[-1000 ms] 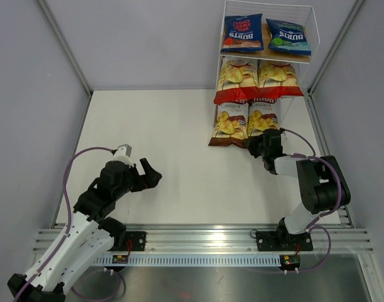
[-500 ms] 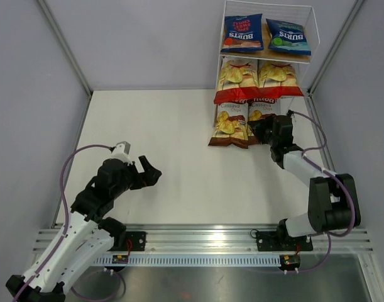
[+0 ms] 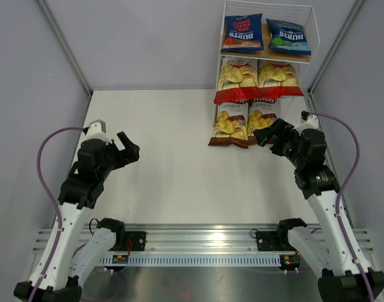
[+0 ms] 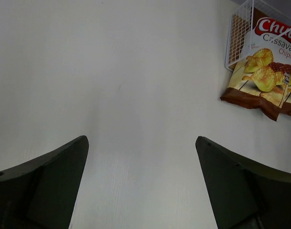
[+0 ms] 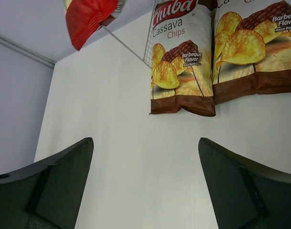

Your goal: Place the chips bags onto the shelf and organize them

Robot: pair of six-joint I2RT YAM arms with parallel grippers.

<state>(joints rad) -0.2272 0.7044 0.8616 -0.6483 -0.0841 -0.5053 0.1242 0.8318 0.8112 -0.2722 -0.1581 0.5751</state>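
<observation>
Six glossy chips bags point(image 3: 242, 33) on stepped white-wire, wood-tiered shelf point(image 3: 265, 39): blue top, red-white middle, brown bottom. Left gripper point(image 3: 129, 146) spread, empty; right gripper point(image 3: 270, 134) spread, empty.

Blue, red, brown chips bags point(image 3: 230, 123)

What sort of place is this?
Probably a robot test booth: plain grey walls around a white table, two robot arms bolted at its near edge, and one shelf of chips bags.
</observation>
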